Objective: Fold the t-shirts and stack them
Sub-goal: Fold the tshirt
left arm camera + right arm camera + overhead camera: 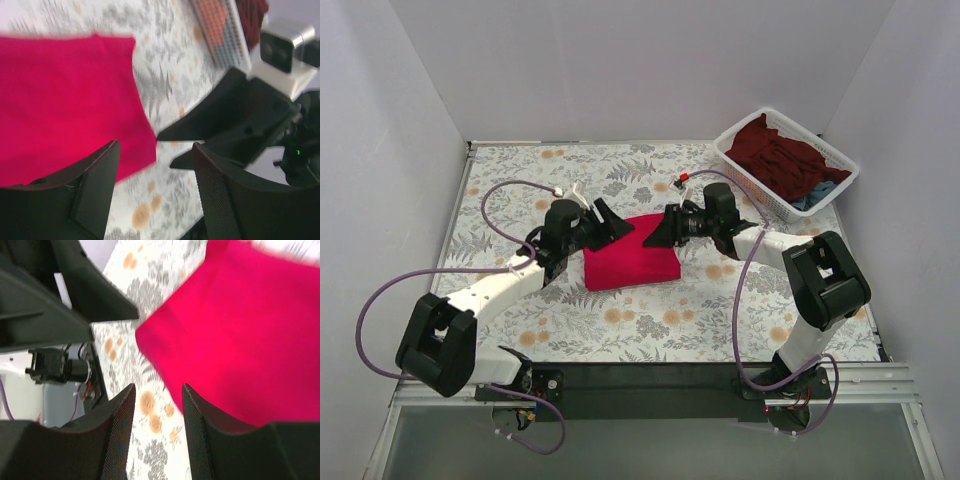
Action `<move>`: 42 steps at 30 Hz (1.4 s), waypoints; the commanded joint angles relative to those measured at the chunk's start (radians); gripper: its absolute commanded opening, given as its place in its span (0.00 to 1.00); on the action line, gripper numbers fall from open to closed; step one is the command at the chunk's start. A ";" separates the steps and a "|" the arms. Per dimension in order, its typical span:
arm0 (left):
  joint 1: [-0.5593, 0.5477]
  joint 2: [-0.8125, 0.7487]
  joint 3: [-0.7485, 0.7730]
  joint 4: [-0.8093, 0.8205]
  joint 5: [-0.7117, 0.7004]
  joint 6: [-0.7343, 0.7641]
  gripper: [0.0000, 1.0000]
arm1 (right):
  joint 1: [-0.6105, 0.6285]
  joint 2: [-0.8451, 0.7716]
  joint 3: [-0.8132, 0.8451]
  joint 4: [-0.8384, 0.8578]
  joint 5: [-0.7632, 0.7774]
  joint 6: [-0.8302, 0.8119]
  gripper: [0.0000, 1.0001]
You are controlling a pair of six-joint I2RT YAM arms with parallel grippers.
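Folded crimson-red t-shirt [630, 255] flat at mid-table on the floral tablecloth [520, 180].
Above its far edge, facing tip to tip: left gripper [615, 225] and right gripper [656, 231], both spread open and empty. Heaped in the white mesh basket [738, 163], far right: maroon t-shirt [775, 155], teal t-shirt [817, 195].

Crops the blurred red t-shirt [65, 100] at the left edge. Catches only a smeared corner of the basket [222, 30]. Buries most of the teal t-shirt [817, 195] under the maroon t-shirt [775, 155].
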 commanded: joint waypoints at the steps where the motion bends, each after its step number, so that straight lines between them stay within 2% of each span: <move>1: -0.033 -0.042 -0.175 -0.007 0.023 -0.068 0.52 | 0.019 -0.003 -0.079 0.037 -0.013 0.000 0.49; 7: -0.027 -0.027 -0.382 0.138 -0.084 -0.124 0.26 | 0.002 0.126 -0.190 0.086 -0.012 -0.068 0.47; 12: 0.049 -0.010 -0.505 0.143 -0.083 -0.190 0.17 | -0.044 0.225 -0.241 0.140 -0.030 -0.071 0.45; 15: 0.066 -0.079 -0.536 0.095 -0.095 -0.191 0.17 | -0.071 0.191 -0.262 0.142 -0.041 -0.069 0.45; 18: 0.066 -0.170 -0.519 0.029 -0.084 -0.171 0.23 | -0.068 0.109 -0.261 0.142 -0.055 -0.034 0.45; 22: 0.065 -0.298 -0.467 -0.063 -0.083 -0.147 0.35 | -0.025 0.000 -0.224 0.142 -0.061 0.035 0.46; 26: 0.065 -0.424 -0.415 -0.166 -0.129 -0.131 0.38 | 0.056 -0.047 -0.134 0.145 -0.033 0.101 0.47; 29: 0.068 -0.479 -0.401 -0.221 -0.159 -0.130 0.39 | 0.146 -0.011 -0.080 0.165 -0.006 0.148 0.47; 33: 0.066 -0.515 -0.409 -0.270 -0.222 -0.131 0.38 | 0.237 0.130 0.009 0.227 0.036 0.211 0.47; 42: 0.066 -0.539 -0.432 -0.290 -0.229 -0.128 0.39 | 0.271 0.446 0.025 0.341 0.108 0.303 0.47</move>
